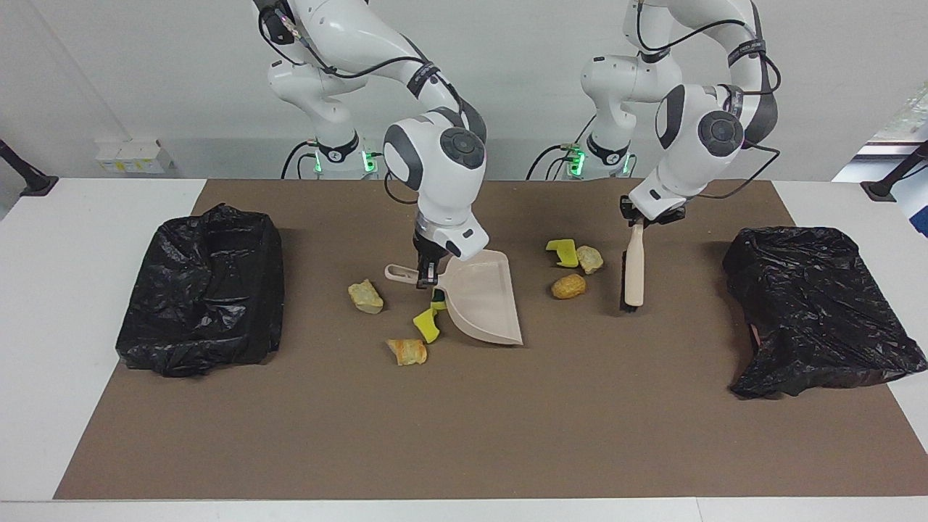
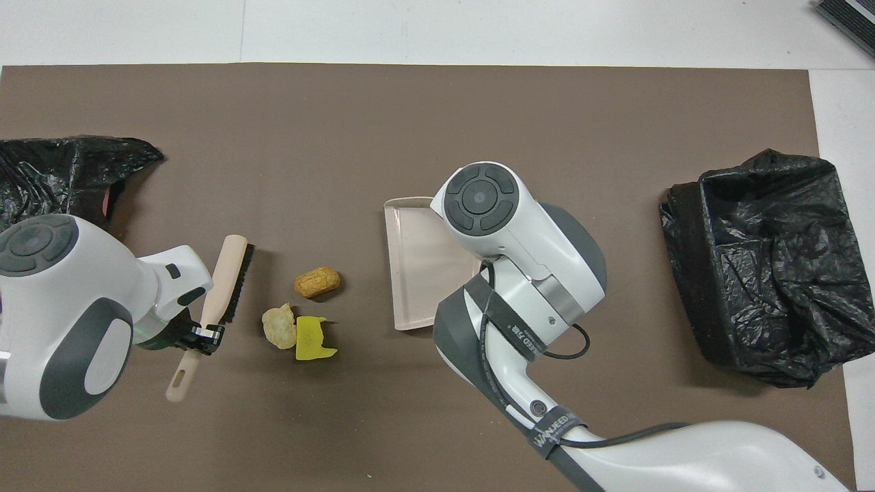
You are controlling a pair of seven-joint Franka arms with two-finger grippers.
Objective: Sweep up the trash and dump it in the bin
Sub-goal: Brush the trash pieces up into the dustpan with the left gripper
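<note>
My right gripper is shut on the handle of the beige dustpan, which is held above mid-mat; in the overhead view only the pan shows under the arm. My left gripper is shut on the handle of the black-bristled brush, held well above the mat; both also show from overhead, gripper and brush. Three trash scraps lie between brush and pan: yellow sponge, beige chunk, golden-brown chunk. Three more lie beside the pan toward the right arm's end: beige chunk, green-backed sponge, bread piece.
A black-bag-lined bin stands open at the right arm's end of the brown mat; it also shows from overhead. A second black bag lies slumped at the left arm's end. White table borders the mat.
</note>
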